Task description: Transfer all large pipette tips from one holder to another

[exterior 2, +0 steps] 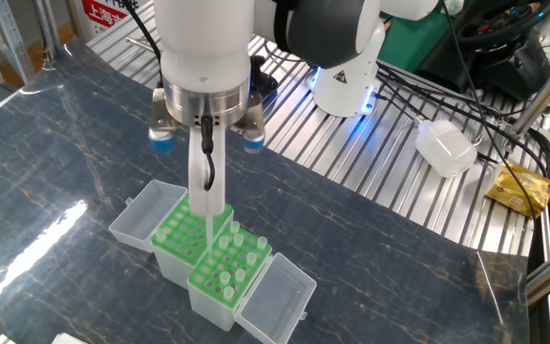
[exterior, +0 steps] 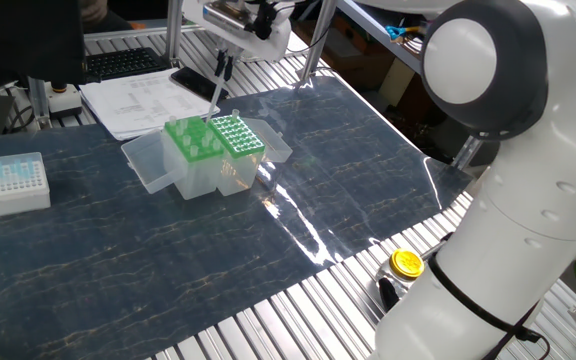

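My hand (exterior 2: 208, 203): closed on one large pipette tip (exterior 2: 210, 225), held upright over the two green holders (exterior 2: 210, 258) on the worktop (exterior 2: 74, 162).
Held tip: its point hangs at the edge of the holder with many tips.
Remaining large pipette tips (exterior 2: 233, 264): standing in that holder.
Small white box (exterior: 9, 183): well apart.

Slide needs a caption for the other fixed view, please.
Gripper carrying a large pipette tip above two green holders.

Dark marbled table mat (exterior: 168, 260) over slatted aluminium bench (exterior 2: 370, 162), bearing two adjoining green-topped tip holders (exterior: 213, 150), small white box (exterior: 10, 183), papers (exterior: 143, 103), yellow-capped item (exterior: 405, 263).
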Robot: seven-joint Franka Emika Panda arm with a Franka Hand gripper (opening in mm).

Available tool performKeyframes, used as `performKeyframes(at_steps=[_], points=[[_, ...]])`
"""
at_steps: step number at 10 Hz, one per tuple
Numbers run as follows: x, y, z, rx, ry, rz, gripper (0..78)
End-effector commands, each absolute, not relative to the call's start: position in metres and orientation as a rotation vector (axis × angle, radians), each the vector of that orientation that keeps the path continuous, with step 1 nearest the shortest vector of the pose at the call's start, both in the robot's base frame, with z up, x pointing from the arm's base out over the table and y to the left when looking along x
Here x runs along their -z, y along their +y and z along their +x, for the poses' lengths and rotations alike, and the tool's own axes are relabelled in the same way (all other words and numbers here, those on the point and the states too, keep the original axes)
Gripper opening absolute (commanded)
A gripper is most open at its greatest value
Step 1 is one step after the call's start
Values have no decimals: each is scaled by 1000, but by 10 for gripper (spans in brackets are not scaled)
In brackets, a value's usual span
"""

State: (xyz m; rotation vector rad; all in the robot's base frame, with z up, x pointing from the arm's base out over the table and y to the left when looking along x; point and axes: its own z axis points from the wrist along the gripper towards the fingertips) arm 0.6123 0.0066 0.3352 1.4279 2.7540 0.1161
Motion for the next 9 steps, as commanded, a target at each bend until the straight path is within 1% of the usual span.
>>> performKeyframes(at_steps=[1,9], points=[[-336,8,614,-121,2742,1439,11],[-333,11,617,-135,2723,1463,11]])
